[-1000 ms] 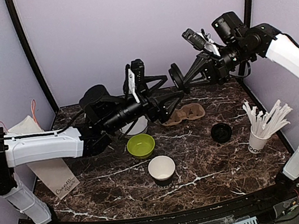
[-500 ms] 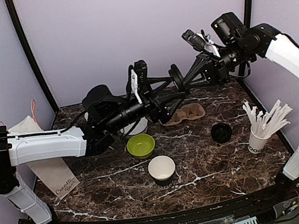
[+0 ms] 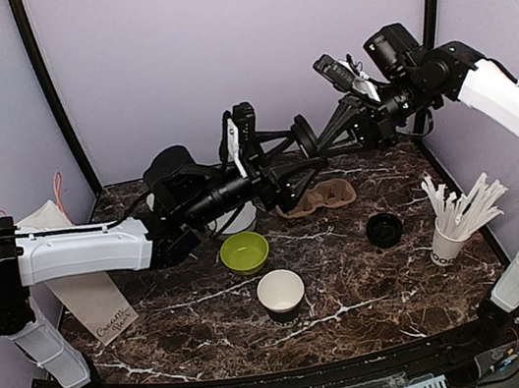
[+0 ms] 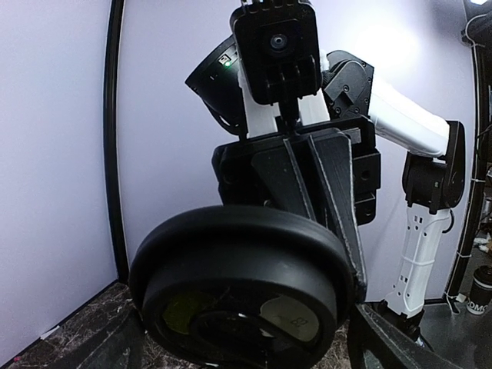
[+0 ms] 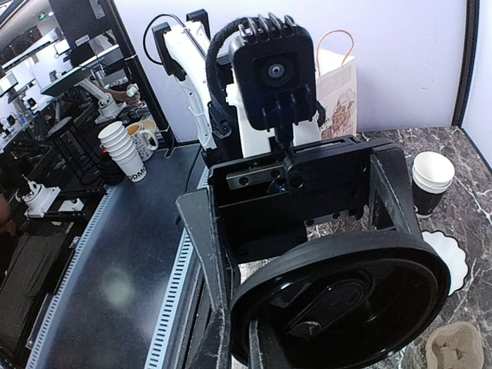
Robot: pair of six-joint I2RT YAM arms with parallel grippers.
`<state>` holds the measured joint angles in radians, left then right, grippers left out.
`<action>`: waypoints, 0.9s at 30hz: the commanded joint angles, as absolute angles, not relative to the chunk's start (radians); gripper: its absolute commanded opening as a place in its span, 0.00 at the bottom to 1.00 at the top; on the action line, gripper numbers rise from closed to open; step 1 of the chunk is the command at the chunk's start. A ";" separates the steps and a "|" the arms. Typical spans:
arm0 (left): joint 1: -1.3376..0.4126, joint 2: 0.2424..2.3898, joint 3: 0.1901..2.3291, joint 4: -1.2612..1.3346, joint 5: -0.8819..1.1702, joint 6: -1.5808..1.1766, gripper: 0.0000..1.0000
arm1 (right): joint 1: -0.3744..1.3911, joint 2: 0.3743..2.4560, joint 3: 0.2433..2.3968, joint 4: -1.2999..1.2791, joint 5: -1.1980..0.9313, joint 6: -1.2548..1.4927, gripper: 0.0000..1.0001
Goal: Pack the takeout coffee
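My right gripper [image 3: 315, 137] is shut on the rim of a black plastic lid [image 3: 306, 134] and holds it on edge, high above the back of the table. The lid fills the left wrist view [image 4: 238, 292] and the right wrist view [image 5: 346, 300]. My left gripper [image 3: 300, 147] is open, one finger on each side of the lid, not closed on it. A small black lidded thing [image 3: 384, 229] stands right of middle; seen from above, it may be the takeout coffee, with no lettering showing. A lidless black cup with a white inside [image 3: 281, 292] stands front of centre.
A green bowl [image 3: 245, 252], a cardboard cup carrier [image 3: 320, 197] and a white plate [image 3: 234, 220] lie under the arms. A white cup of white sticks [image 3: 447, 242] stands at the right. A paper bag [image 3: 74, 275] lies at the left.
My left gripper has barely moved, and its open fingers are still on each side of the lid. The lid in my right gripper has barely moved.
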<state>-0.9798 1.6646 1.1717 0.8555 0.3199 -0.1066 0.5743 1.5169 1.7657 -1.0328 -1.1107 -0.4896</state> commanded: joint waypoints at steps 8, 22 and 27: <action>-0.965 1.663 1.207 0.903 0.337 -0.119 0.81 | 0.587 1.529 1.763 -1.034 -1.126 -0.494 0.06; -0.960 1.503 1.214 0.408 0.274 -0.111 0.66 | 0.527 1.416 1.687 -0.915 -0.863 -0.417 0.50; -0.971 1.393 1.264 -0.077 0.225 -0.073 0.64 | 0.523 1.396 1.544 -0.748 -0.594 -0.273 0.52</action>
<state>-0.9657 1.5017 1.1976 0.3531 0.2775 -0.1120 0.5266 1.4021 1.6222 -0.9081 -0.8333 -0.3920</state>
